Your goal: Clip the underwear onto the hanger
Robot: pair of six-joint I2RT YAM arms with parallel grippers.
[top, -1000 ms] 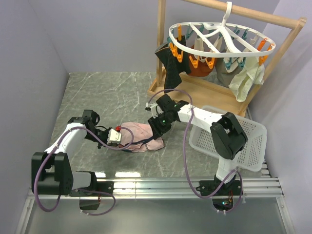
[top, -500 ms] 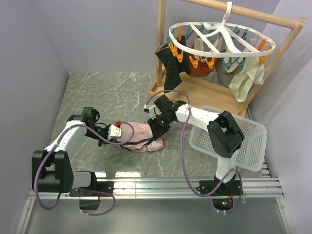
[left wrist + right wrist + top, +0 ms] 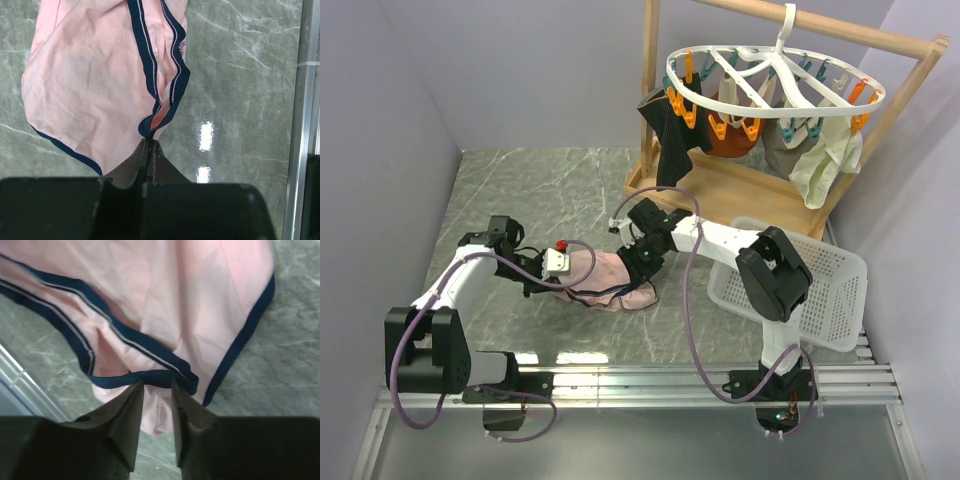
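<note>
Since the earlier views, the right arm has dipped a little over the heap, and the left arm has drawn its end of the fabric slightly up and in. The underwear point(image 3: 615, 280) lies bunched on the desk point(image 3: 520, 190) between the arms, well apart from the hanger point(image 3: 776, 58). The left gripper point(image 3: 150, 145) is clenched on its navy edging, while the right gripper point(image 3: 157, 385) sits with jaws parted astride another stretch, not yet pinching it. This looks like the pick-up step: next the right gripper should close on the band, so both arms can lift it to a free peg.
</note>
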